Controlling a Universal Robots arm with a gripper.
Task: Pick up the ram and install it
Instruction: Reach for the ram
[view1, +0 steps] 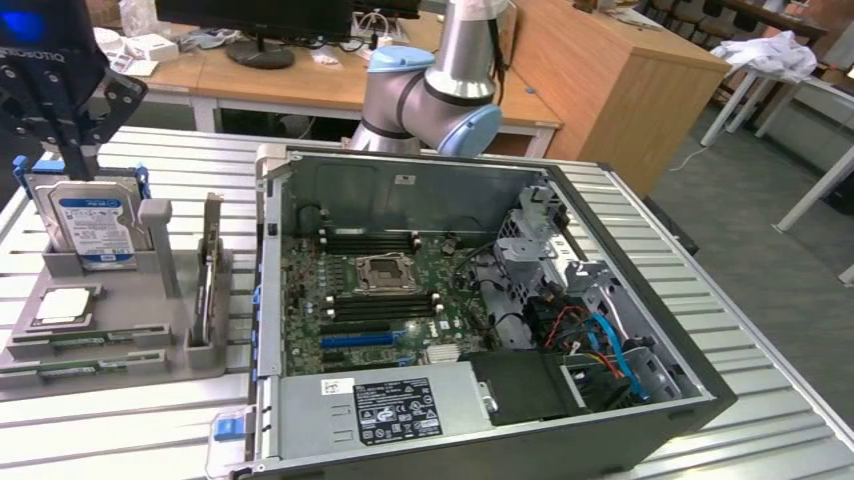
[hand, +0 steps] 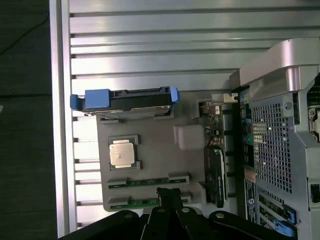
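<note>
Green and narrow, the ram lies flat in the edge slot of the grey holder tray. It is beside a second green stick and near the square processor chip. The gripper hangs above the tray, fingers clenched together on nothing. In the wrist view its tips overlap the ram. The open computer case stands just beside the tray.

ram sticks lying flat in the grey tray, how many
2. The inner ram stick lies beside the processor chip; the outer ram stick lies along the edge of the tray.
</note>
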